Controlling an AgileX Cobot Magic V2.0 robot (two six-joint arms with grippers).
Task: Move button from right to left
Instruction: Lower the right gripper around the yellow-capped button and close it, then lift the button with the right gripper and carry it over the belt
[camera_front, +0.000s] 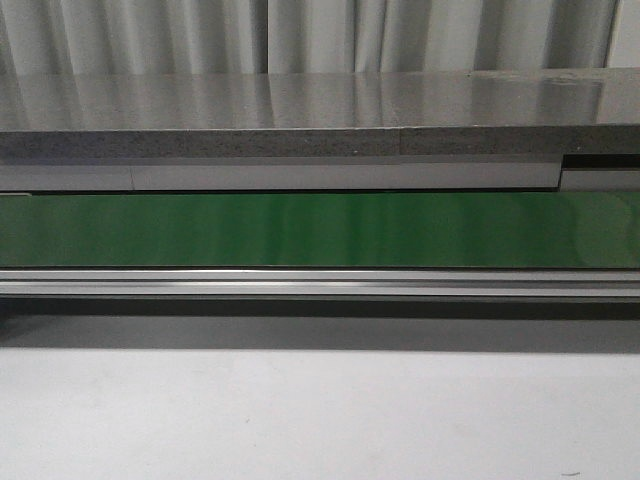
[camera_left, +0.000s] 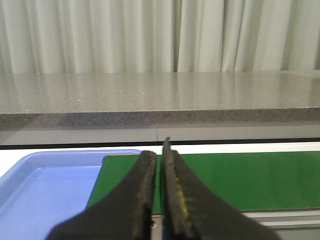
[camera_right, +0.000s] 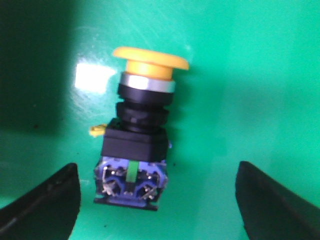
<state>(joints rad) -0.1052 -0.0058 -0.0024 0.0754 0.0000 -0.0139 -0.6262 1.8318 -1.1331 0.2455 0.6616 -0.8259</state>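
Lying on green belt, 1 button, R end effector released, L clenched.

front view low, facing belt – left wrist level, shares it – right wrist close, straight down

Front view: green belt runs off both side edges; neither arm nor the button appears in it.

Left wrist view: blue tray cut by left and bottom edges, its right rim partly behind the left gripper; gripper base out of frame at bottom.

Right wrist view: right gripper shows only two dark fingertips at the lower corners, both cropped. Button soft-focused; bluish end markings unreadable. Small yellow bit at its left side too blurred to identify.
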